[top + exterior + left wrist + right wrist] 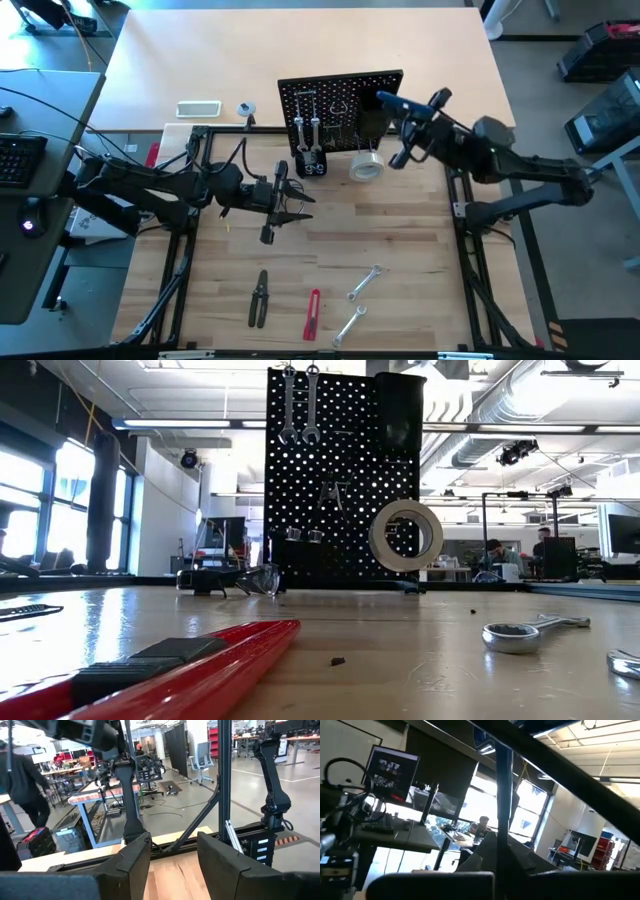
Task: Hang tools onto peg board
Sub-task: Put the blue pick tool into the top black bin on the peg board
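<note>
The black peg board (pixel 340 95) stands upright at the table's far middle. Two silver wrenches (pixel 300 405) and a pale tape roll (pixel 405 535) hang on its hooks, beside a black box bin (pixel 400 410). My right gripper (pixel 408 118) is raised by the board's right end, shut on a blue-handled tool (pixel 392 100). My left gripper (pixel 300 203) hovers open in front of the board, with nothing between its fingers (pixel 135 865). On the near table lie black-handled pliers (pixel 260 297), a red-handled cutter (pixel 313 313) and two silver wrenches (pixel 365 283). My right gripper pinches the blue-handled tool between its two shut fingers (pixel 485 850). A dark shaft (pixel 503 805) rises from between them toward the blue part (pixel 480 739). In the high view the blue handle reaches out over the bin. The tool is lifted clear of the table.
A white flat device (pixel 198 108) and a small round thing (pixel 245 108) lie on the far tabletop left of the board. The black table frame (pixel 190 250) runs along both sides. A pair of clear glasses lies on the wood between the board and the near tools.
</note>
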`<state>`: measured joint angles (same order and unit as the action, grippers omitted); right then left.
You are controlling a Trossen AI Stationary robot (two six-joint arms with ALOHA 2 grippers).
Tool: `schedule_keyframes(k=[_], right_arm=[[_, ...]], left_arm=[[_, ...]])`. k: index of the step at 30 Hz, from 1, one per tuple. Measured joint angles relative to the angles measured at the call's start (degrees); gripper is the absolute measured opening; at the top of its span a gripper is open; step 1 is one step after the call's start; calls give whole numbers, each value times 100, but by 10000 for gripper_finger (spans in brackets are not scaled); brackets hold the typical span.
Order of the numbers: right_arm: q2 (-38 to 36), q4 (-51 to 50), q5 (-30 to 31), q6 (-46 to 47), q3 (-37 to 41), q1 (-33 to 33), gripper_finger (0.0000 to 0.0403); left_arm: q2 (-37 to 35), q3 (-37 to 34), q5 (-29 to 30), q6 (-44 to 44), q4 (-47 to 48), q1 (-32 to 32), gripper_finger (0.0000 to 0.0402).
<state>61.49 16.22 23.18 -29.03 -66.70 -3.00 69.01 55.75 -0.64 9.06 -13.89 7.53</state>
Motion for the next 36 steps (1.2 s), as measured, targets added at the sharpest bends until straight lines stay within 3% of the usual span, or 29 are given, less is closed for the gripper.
schedule_keyframes(k=[8, 15, 36], right_arm=[[308, 77, -703, 468, -7, -928, 0], [639, -43, -877, 803, -7, -1429, 0], [685, -721, -961, 1366, -4, -1806, 0]], left_arm=[[13, -4, 0, -4, 78, 0, 152], [52, -4, -7, -32, 261, 0, 152], [52, -4, -9, -109, 520, 14, 152]])
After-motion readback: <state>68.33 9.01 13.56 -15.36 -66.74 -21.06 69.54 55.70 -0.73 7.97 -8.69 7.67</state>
